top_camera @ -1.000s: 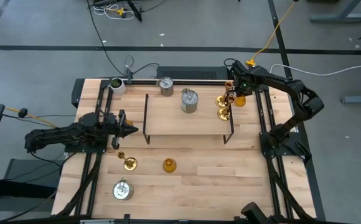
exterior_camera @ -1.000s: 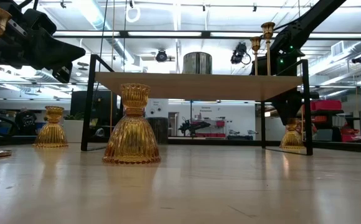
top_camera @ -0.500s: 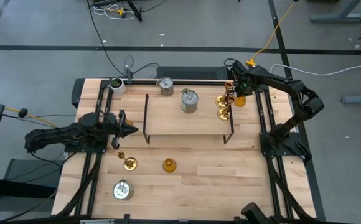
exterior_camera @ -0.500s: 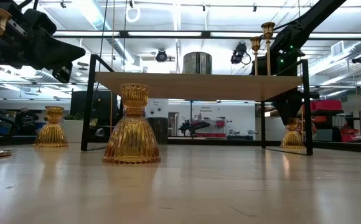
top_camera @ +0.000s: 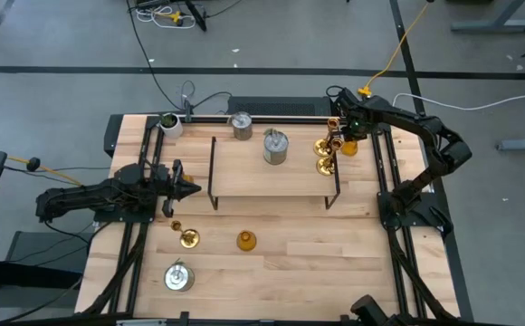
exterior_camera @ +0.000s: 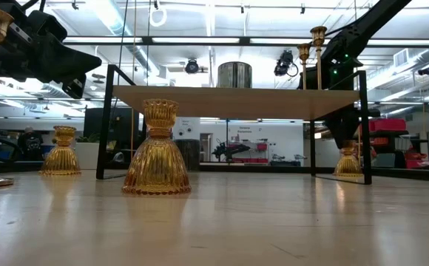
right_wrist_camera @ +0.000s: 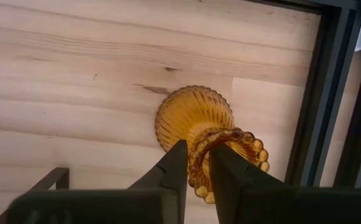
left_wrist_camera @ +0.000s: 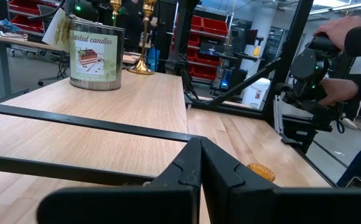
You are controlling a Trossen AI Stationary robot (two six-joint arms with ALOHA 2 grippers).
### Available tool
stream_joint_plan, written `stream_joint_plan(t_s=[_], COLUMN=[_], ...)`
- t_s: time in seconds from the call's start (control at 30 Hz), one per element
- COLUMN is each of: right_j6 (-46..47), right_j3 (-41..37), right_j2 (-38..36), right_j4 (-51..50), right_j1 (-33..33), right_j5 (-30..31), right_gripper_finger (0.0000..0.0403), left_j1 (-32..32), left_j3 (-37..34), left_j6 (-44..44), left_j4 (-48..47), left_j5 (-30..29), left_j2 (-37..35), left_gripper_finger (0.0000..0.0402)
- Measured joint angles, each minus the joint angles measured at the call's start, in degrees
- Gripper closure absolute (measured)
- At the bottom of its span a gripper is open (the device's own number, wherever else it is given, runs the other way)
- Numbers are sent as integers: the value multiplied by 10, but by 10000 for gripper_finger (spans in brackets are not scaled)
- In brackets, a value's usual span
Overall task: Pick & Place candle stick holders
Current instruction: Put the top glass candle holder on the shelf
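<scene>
My right gripper point(top_camera: 339, 140) points down at the table's far right, beside the rack point(top_camera: 272, 167), and is shut on an amber holder point(right_wrist_camera: 196, 121). That holder point(exterior_camera: 347, 160) stands on the table behind the rack's right leg. On the rack stand a silver can holder point(top_camera: 274, 147) and two gold holders point(top_camera: 323, 156). An amber holder point(top_camera: 245, 240), a gold one point(top_camera: 186, 236) and a silver can point(top_camera: 178, 276) stand near the front edge. Another silver can point(top_camera: 241, 125) stands at the far edge. My left gripper point(top_camera: 193, 189) waits shut and level at the left. My right gripper pinches the rim of the amber holder's top cup point(right_wrist_camera: 198, 163) between its two fingers, one finger point(right_wrist_camera: 227, 171) over the cup's mouth and one point(right_wrist_camera: 174, 171) outside. The fingers come from above, pointing down. The holder's ribbed base point(right_wrist_camera: 187, 118) is on the table.
A whitish cup point(top_camera: 170, 124) stands at the far left corner. The rack's black wire side point(right_wrist_camera: 320, 99) runs close beside the held holder. A further amber holder point(exterior_camera: 63, 151) stands under my left arm. A person's hands point(left_wrist_camera: 339, 56) show beyond the table's front edge.
</scene>
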Motion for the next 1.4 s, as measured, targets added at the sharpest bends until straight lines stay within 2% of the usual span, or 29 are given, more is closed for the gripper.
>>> stream_joint_plan(t_s=[0.63, 0.83, 1.1, 1.4], right_j6=[-4, 1, 5, 2], right_j3=[0, -2, -2, -2], right_j2=[-2, -27, -64, -76], right_j4=[-12, -16, -25, -33], right_j1=[0, 0, 0, 0], right_j5=[1, -9, 7, 10], right_gripper_finger=[364, 366, 375, 378], left_j1=[0, 0, 0, 0], left_j3=[0, 0, 0, 0], left_j6=[0, 0, 0, 0], left_j4=[0, 0, 0, 0], left_j5=[0, 0, 0, 0], left_j2=[0, 0, 0, 0], left_gripper_finger=[394, 394, 394, 394])
